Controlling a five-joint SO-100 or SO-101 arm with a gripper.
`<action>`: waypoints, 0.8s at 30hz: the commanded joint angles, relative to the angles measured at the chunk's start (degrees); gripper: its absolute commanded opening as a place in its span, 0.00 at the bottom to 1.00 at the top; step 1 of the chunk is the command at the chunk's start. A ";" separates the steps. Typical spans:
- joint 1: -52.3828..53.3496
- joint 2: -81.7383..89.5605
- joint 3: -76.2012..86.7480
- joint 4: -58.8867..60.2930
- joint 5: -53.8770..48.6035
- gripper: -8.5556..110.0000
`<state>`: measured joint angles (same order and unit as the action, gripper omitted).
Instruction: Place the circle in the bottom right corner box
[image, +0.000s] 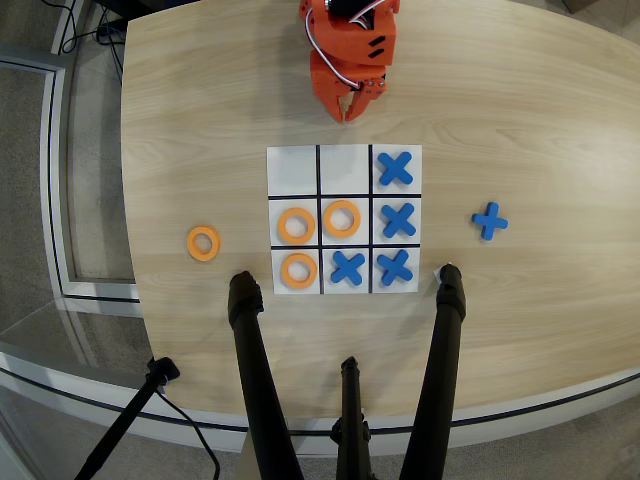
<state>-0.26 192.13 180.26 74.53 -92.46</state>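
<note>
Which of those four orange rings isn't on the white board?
The orange ring lying alone on the bare wood, left of the board in the overhead view. The other three sit inside cells.

Office or lab setting, likely. Pale wood worktop (540, 110) with a curved edge; grey carpet (25, 170) beyond. Black tripod legs (262, 380) at the near edge, cables (85, 30) on floor.

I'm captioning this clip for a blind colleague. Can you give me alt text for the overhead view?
A white tic-tac-toe board sits on a wooden table, with three orange rings in its left and middle squares and four blue crosses in its right and bottom squares. A fourth ring lies left of the board, a fifth cross right of it. The orange claw hangs above the board's top edge.
</note>
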 joint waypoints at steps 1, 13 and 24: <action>1.67 0.09 -0.35 -0.62 -0.35 0.09; 1.85 -0.97 -1.41 -0.53 -0.35 0.10; 14.24 -43.68 -39.55 -12.57 3.69 0.19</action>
<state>11.34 161.28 153.37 64.16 -89.91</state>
